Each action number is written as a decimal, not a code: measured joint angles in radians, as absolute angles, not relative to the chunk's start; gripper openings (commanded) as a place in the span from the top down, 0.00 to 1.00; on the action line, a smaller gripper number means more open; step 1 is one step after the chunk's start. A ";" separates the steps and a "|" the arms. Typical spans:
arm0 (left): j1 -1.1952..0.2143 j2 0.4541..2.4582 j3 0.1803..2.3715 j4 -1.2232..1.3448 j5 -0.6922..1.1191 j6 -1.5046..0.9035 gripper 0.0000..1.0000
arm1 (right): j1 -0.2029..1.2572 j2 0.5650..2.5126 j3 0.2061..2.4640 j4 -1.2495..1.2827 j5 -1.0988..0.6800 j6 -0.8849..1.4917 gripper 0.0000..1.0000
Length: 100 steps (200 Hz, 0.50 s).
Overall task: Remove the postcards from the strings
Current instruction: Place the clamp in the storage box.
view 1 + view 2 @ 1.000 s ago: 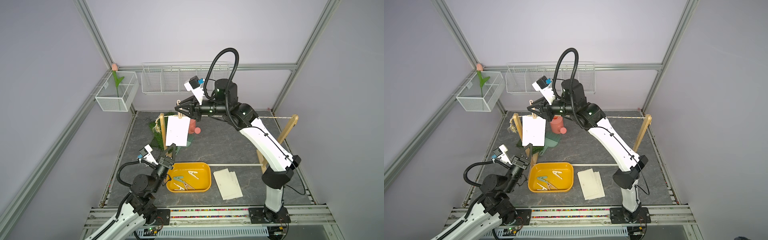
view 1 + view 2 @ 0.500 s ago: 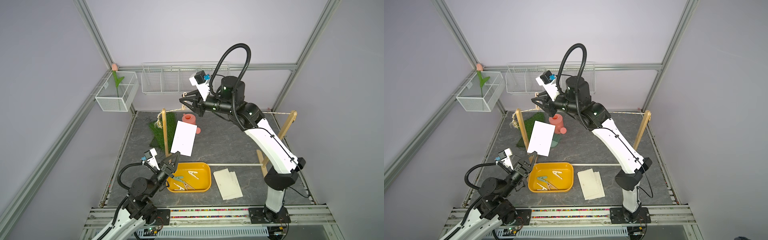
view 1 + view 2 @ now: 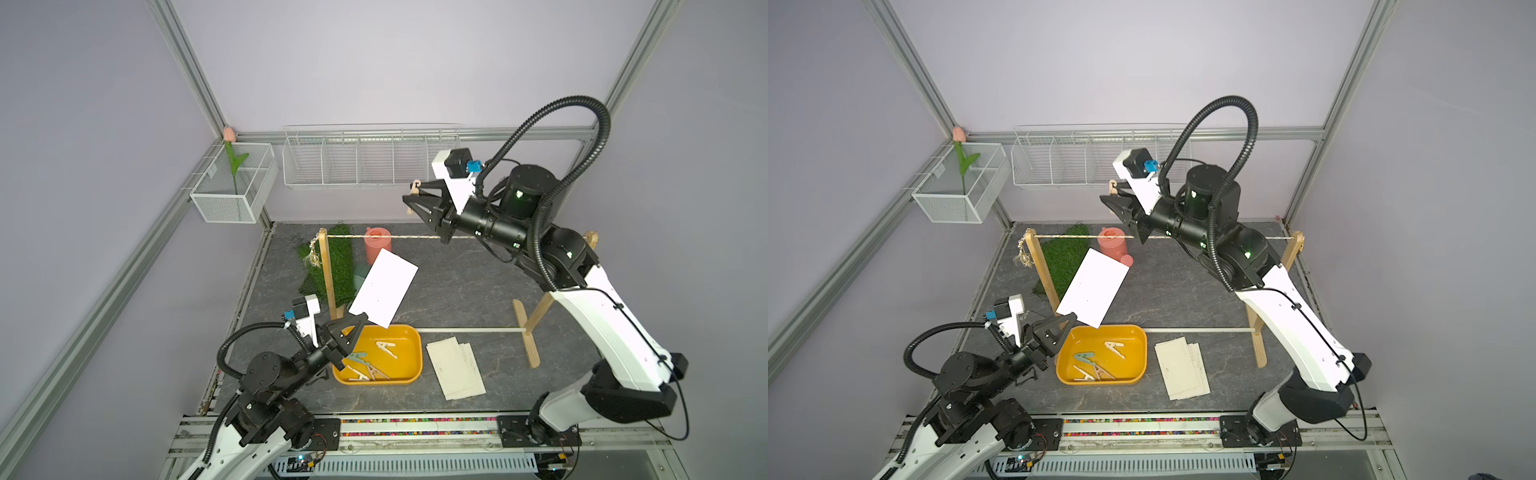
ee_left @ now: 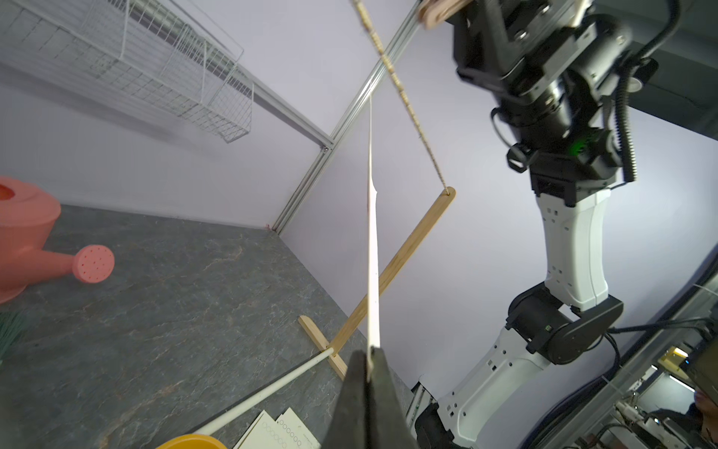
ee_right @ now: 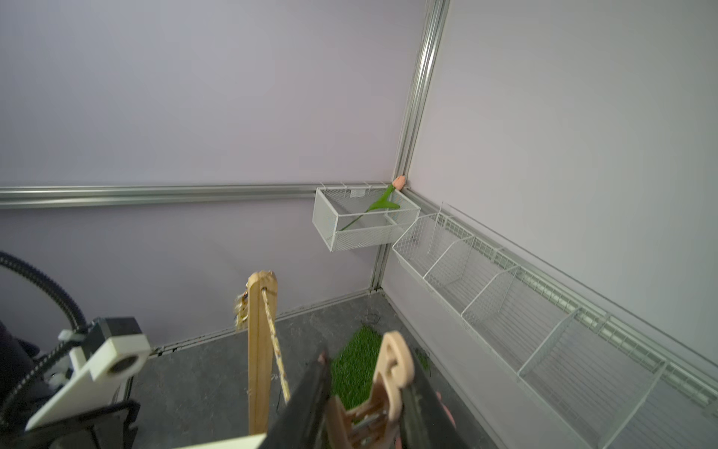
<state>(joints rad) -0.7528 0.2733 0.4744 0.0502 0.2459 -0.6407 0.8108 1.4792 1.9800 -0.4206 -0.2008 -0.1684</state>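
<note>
Cream-white paper postcard (image 3: 384, 286) has just come off the beige twisted string (image 3: 399, 237) and hangs tilted, corner pinched in left gripper (image 3: 360, 321). Right gripper (image 3: 410, 195) has lifted clear, clamping the peach plastic clothespin (image 3: 414, 187). String looks bare, so only drop-offs likely remain.

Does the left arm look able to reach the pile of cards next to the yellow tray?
Probably yes: only the low yellow tray lies between the left pincer, shut on a postcard, and the uncovered pile.
</note>
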 measured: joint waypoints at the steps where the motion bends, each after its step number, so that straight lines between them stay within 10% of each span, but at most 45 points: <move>1: -0.753 0.273 0.477 0.047 0.248 -0.638 1.00 | 0.811 1.468 1.962 -0.417 -0.200 -0.168 0.69; 100: -0.753 0.372 0.936 -0.157 0.338 -0.292 1.00 | 0.813 0.933 1.157 -0.242 -0.224 -0.013 0.70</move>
